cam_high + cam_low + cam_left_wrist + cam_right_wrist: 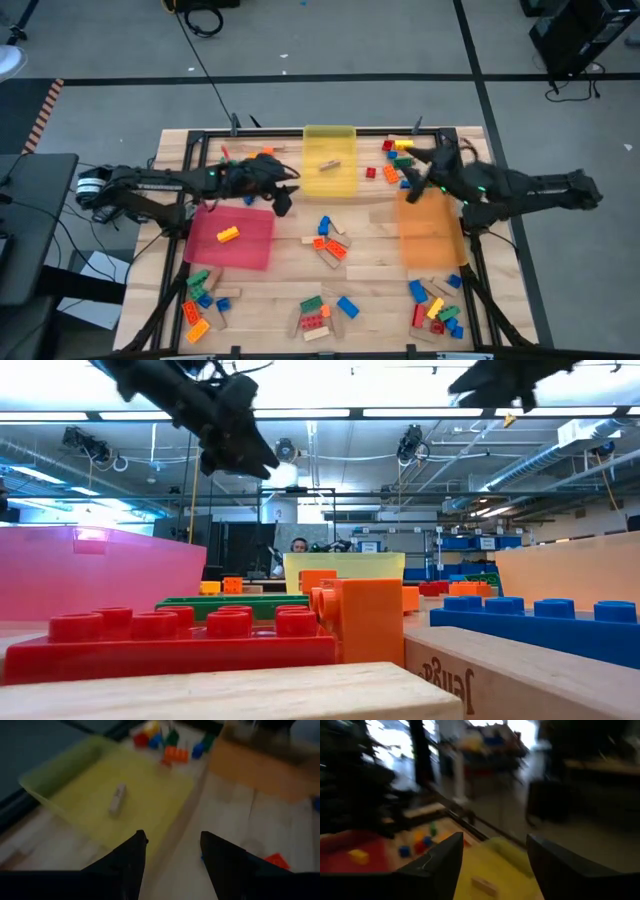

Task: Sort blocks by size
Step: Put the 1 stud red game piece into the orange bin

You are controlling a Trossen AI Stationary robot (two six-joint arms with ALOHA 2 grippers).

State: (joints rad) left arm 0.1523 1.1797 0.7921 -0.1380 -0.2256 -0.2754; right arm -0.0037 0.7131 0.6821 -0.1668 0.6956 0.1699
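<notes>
- Blocks (325, 246) are scattered across the tabletop (380, 262): a centre cluster, piles at both near corners, a few at the far edge by the right arm. One tan wooden block (329, 166) lies in the yellow tray (330, 136), one yellow brick (228, 235) in the red tray (262, 252); the orange tray (430, 232) looks empty.
- Left gripper (283, 200) hovers between the red and yellow trays, fingers (131, 857) moderately apart, nothing between them. The nearest loose blocks are the centre cluster, near but not under it.
- Right gripper (411, 178) is raised over the far end of the orange tray, beside the far-edge blocks; fingers (445, 857) apart, empty as far as its wrist view shows.
- Step in hand, my read: the right arm is between picks. Do it well by taking one isolated block, coming straight down and centring the fingers across its short side.
- Risk: dense corner piles, easy to nudge neighbours.
</notes>
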